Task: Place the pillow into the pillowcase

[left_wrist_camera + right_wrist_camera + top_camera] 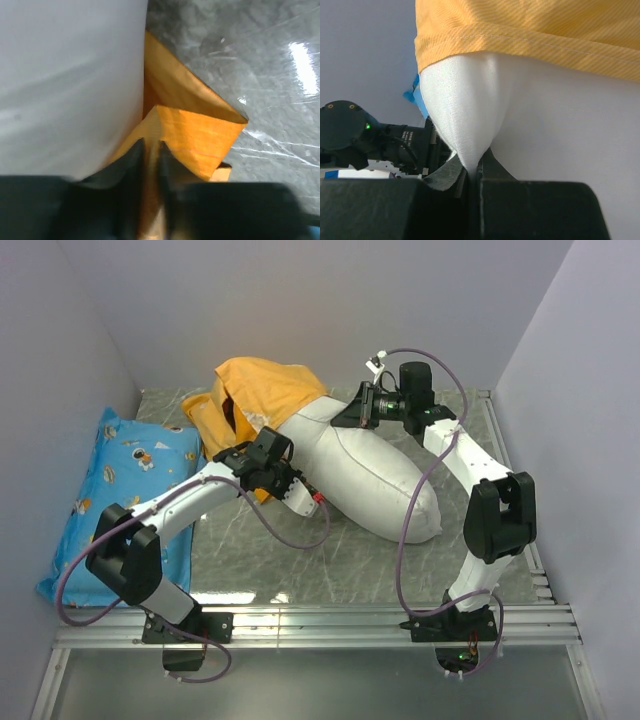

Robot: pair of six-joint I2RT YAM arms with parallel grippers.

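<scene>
One white pillow (370, 475) lies slantwise across the middle of the surface (350, 570). Its far end is covered by the mouth of one orange pillowcase (260, 385), and most of its puffy body, down to the near right corner, lies bare. The pillowcase is bunched in a heap at the far side of the surface, with a strip of its orange cloth trailing along the pillow's left flank. Two hands work at this pair, one on each thing. The left hand (151, 150) sits low against the pillow's left side, its two fingers drawn close together and pinching a fold of the orange cloth; in the left wrist view the white pillow fills the left half and the shiny grey surface shows to the right. The right hand (471, 167) is at the pillow's far right edge, just below the hem of the pillowcase, with its two fingers pressed together on a pinched peak of the white cover. One second pillow, a blue cartoon-print pillow (120, 490), lies along the left wall, touching the case but not the white pillow. Both arms rise from the near edge.
</scene>
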